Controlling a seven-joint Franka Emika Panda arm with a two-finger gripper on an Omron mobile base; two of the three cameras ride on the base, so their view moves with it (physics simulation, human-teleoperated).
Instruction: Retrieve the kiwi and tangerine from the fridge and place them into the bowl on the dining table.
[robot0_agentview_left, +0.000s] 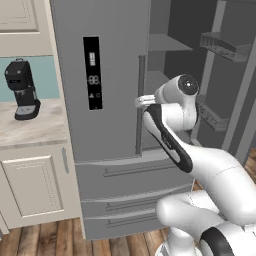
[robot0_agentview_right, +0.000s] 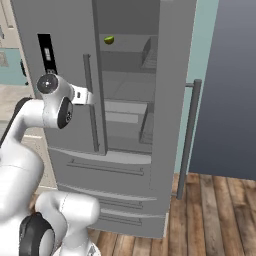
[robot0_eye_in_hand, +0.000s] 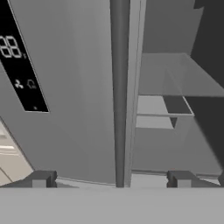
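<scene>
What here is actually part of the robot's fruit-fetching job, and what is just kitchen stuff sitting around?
Part of the job:
- fridge, right door swung open
- kiwi on an upper shelf
- gripper, open, facing the left door's handle

Just around:
- coffee machine on the counter
- cream cabinets

A matt grey, metal-looking skin covers the fridge (robot0_agentview_left: 107, 75), its long bar handle (robot0_eye_in_hand: 119, 92) smooth and dull, while the display panel (robot0_agentview_left: 92, 72) shows as flat glossy black. Inside, the shelves (robot0_agentview_right: 125, 62) look like smooth grey plastic, and the kiwi (robot0_agentview_right: 109, 39) wears a slight sheen. Plank wood lines the floor (robot0_agentview_right: 215, 215). A pale, marble-like stone forms the surface (robot0_agentview_left: 30, 127) under a black plastic coffee machine (robot0_agentview_left: 22, 90), above cream painted cabinets (robot0_agentview_left: 32, 182).
</scene>
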